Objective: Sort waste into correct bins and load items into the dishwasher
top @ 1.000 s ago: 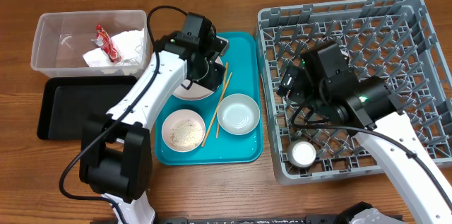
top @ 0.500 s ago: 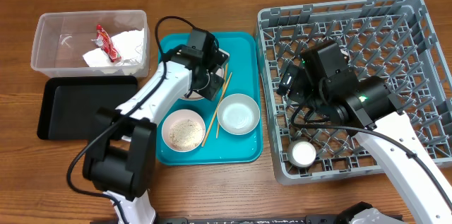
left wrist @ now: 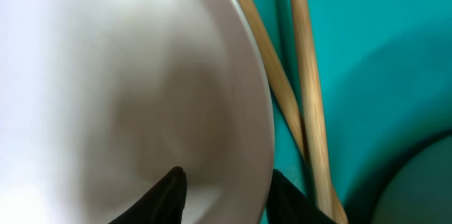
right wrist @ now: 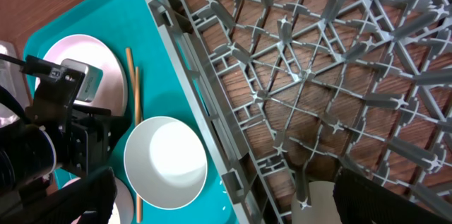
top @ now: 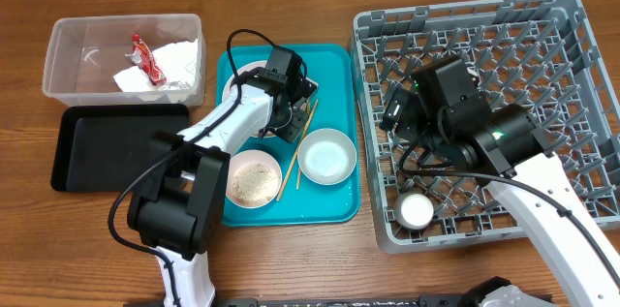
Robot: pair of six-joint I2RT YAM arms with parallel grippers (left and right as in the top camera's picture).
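Note:
My left gripper (top: pixel 288 123) is low over the teal serving tray (top: pixel 334 65), at the right edge of a pale plate (top: pixel 246 71). In the left wrist view its jaws (left wrist: pixel 226 181) are open and straddle the plate's (left wrist: pixel 141 75) rim, one finger over the plate and one outside, beside the chopsticks (left wrist: pixel 307 97). A second plate (top: pixel 254 179) holds rice grains. The bowl (top: pixel 326 156) sits right of the chopsticks (top: pixel 300 138). My right gripper (right wrist: pixel 233 203) is wide open and empty above the grey dish rack's (top: pixel 484 26) left side. A white cup (top: pixel 417 211) stands in the rack.
The clear box (top: pixel 58 55) at far left holds a red-and-white wrapper (top: pixel 143 60) and a napkin (top: pixel 176 55). The black tray (top: pixel 107 142) lies just in front of it. The left arm's cable loops above the teal tray.
My left gripper has moved down along the plate's right side toward the chopsticks and come lower. The right arm has not moved.

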